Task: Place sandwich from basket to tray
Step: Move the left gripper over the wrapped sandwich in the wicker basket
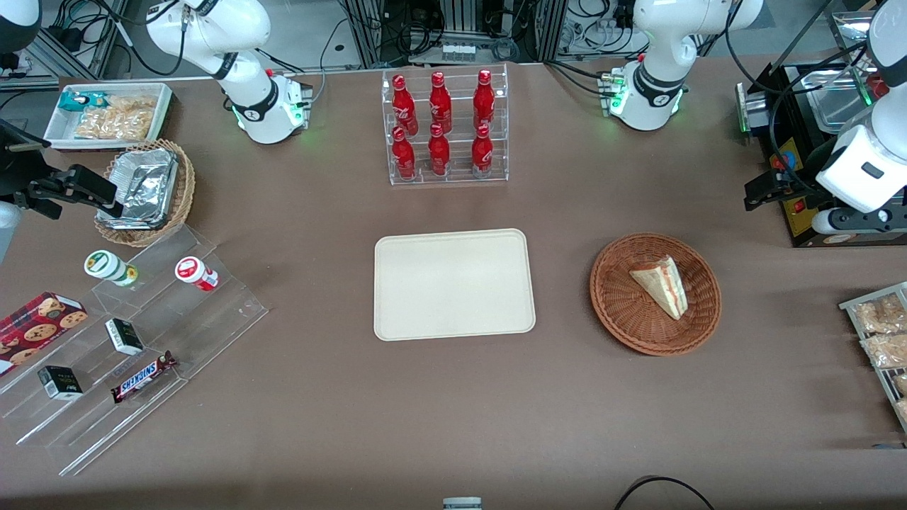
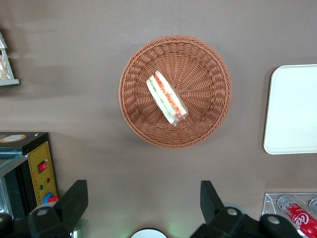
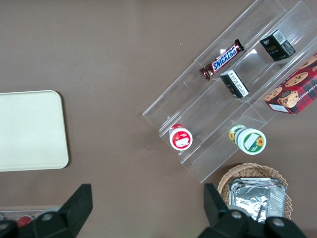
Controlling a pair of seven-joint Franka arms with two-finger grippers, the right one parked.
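The sandwich (image 1: 662, 285) (image 2: 167, 97), a white bread wedge with red, green and yellow layers, lies in the round reddish-brown basket (image 1: 623, 312) (image 2: 208, 64). The flat beige tray (image 1: 453, 283) (image 2: 292, 109) lies bare beside the basket, toward the parked arm's end. My gripper (image 1: 769, 190) (image 2: 143, 198) hangs high over the table, farther from the front camera than the basket and toward the working arm's end. It is open, with only table surface between its fingers (image 2: 74, 198). It touches nothing.
A clear rack of red bottles (image 1: 445, 127) stands farther from the front camera than the tray. A black box with a red switch (image 1: 801, 205) sits close by my gripper. A rack of snack packets (image 1: 879, 340) lies at the working arm's end.
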